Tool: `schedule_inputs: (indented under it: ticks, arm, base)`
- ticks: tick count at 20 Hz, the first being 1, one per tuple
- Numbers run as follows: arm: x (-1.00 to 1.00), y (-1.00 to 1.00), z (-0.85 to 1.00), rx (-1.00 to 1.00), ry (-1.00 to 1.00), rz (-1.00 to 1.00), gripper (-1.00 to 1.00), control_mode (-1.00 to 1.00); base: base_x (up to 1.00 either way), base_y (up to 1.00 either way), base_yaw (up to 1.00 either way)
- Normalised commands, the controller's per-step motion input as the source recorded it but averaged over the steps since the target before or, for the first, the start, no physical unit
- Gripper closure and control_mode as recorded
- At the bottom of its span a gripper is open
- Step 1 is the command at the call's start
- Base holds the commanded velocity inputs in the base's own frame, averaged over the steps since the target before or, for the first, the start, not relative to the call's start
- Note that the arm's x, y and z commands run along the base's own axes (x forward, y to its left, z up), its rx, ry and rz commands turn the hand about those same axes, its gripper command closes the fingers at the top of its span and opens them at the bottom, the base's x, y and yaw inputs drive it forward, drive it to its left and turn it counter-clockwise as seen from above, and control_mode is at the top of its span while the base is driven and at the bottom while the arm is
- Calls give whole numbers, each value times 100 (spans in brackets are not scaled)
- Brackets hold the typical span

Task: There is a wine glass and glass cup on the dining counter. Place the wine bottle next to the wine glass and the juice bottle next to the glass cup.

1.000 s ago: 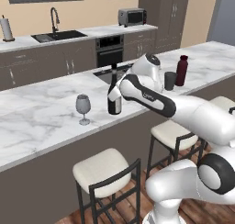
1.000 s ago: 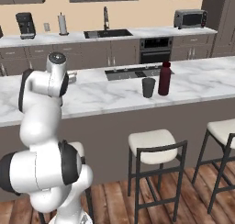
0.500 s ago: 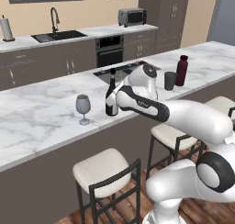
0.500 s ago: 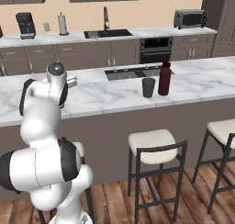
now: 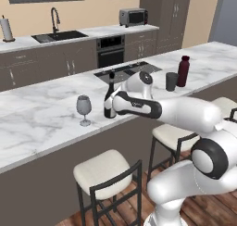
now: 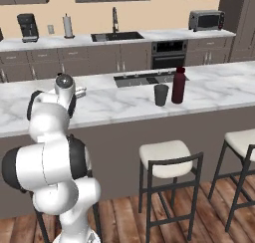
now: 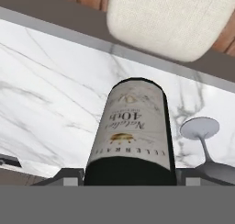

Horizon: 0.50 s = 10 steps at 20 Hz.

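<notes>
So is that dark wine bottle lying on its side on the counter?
No, the wine bottle is held upright in the claw, just above the dining counter, a little to the right of the wine glass.

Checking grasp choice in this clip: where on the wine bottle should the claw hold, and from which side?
Best on the wide, straight body of the wine bottle, around the label, coming in level from the stool side of the dining counter. It is upright, the neck is slim, and the wine glass stands close on one side, so that side is tight.

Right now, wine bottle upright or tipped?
Upright: the wine bottle is held neck up by the claw, just above the dining counter, beside the wine glass.
</notes>
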Motion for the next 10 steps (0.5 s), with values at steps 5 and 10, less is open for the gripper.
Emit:
schedule_inputs:
  ticks: [5,10]
  arm:
    - [29,0,-23,0,0,0,100,-100]
    - [46,0,-8,-2,-2,0,100,-100]
  base:
    - [0,0,0]
    - [0,0,0]
